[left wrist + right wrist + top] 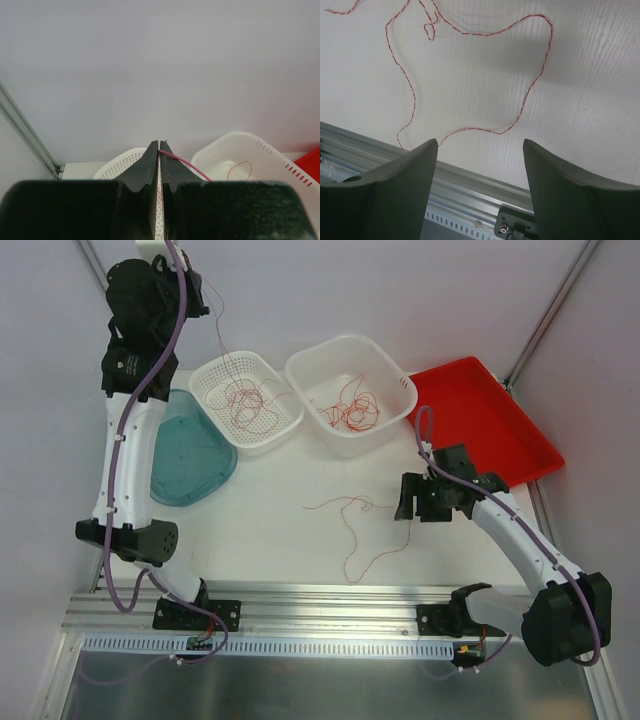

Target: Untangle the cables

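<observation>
My left gripper [207,302] is raised high at the back left, shut on one thin red cable [185,164]. That strand hangs down to a tangle of cables [243,400] in the perforated white basket [283,428]. More red cables [355,408] lie coiled in the white tub [395,370]. One long loose cable [352,515] sprawls on the white table in front of the tub. My right gripper [402,500] hovers open just right of it. In the right wrist view, the right gripper [480,142] holds nothing and this cable [470,128] lies beyond the fingertips.
A red tray [490,420] sits at the back right. A teal bowl-like lid [195,455] lies beside the left arm. The aluminium rail [330,595] runs along the table's near edge, and a bend of the loose cable reaches close to it.
</observation>
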Robot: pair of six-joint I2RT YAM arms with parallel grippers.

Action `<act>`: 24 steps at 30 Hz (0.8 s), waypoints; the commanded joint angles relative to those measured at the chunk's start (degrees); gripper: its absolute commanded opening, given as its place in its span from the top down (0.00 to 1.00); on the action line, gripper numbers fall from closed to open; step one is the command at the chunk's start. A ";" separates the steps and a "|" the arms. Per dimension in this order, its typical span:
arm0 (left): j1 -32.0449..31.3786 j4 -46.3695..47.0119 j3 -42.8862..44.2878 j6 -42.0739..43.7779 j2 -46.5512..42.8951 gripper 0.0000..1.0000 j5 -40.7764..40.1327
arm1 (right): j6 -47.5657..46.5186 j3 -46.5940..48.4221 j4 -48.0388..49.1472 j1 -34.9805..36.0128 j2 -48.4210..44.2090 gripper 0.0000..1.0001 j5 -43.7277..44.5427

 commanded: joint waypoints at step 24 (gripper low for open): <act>6.26 21.71 -17.75 -9.23 29.00 0.99 12.68 | -1.32 0.78 2.99 1.95 2.93 0.27 -1.72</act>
